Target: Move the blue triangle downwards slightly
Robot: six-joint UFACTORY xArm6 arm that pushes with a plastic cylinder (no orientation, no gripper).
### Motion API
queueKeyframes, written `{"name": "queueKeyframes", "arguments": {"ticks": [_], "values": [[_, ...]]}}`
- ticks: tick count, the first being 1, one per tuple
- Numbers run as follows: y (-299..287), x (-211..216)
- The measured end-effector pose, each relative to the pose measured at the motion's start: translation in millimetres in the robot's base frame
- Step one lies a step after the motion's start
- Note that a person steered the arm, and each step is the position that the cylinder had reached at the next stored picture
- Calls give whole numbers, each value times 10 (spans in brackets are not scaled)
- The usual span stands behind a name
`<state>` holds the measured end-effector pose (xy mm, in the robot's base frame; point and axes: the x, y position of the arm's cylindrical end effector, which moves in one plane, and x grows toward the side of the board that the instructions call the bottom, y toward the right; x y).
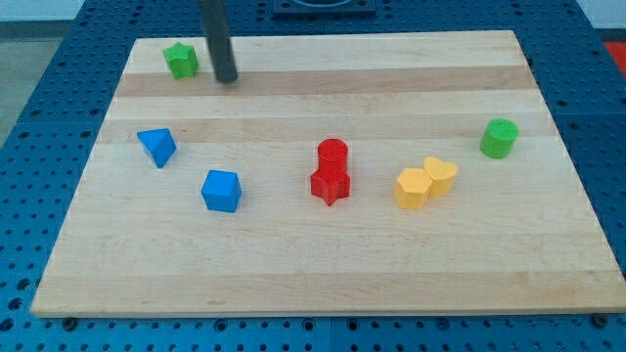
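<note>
The blue triangle [156, 146] lies on the wooden board [323, 264] at the view's left. My tip [227, 79] is at the end of the dark rod that comes down from the view's top. It rests above and to the right of the blue triangle, well apart from it. It is just right of the green star-shaped block [180, 61].
A blue cube [221, 190] sits lower right of the triangle. A red cylinder [333, 154] touches a red star-shaped block [331, 184] at centre. Two yellow blocks [425, 182] touch at the right. A green cylinder [499, 138] stands at the far right.
</note>
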<state>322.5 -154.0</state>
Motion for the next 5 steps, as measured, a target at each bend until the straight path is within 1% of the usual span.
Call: {"name": "queueKeyframes", "arguments": {"ticks": [1, 2, 3, 4, 5], "values": [[-212, 193], [-436, 125], [-795, 229], [-988, 344], [-986, 344]]}}
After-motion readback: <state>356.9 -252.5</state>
